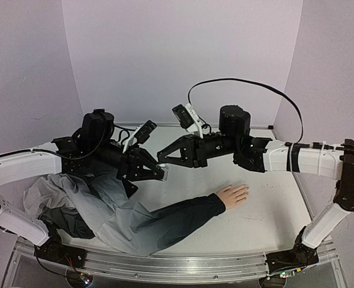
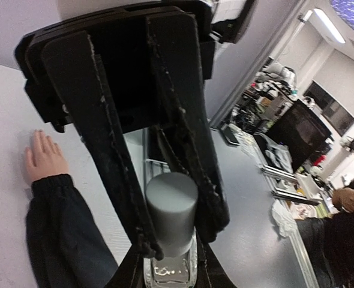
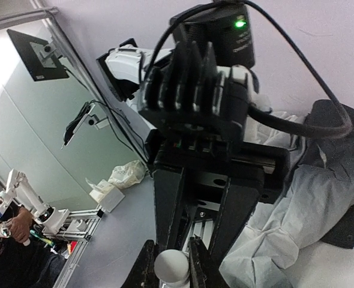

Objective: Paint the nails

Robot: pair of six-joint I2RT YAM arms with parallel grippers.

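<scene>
**Two grippers closed on one small bottle**

The mannequin hand lay flat at a dark sleeve's end, its nails too small to see clearly. Beyond this hand, raised, the left gripper clamped a small bottle. The right gripper pinched its grey cap.

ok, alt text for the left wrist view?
The left gripper is closed on a small glass bottle with a gray cap, seen looking down its black fingers. At left, a pale mannequin hand in a dark sleeve lies flat on the table. A cluttered lab sits behind.
</scene>
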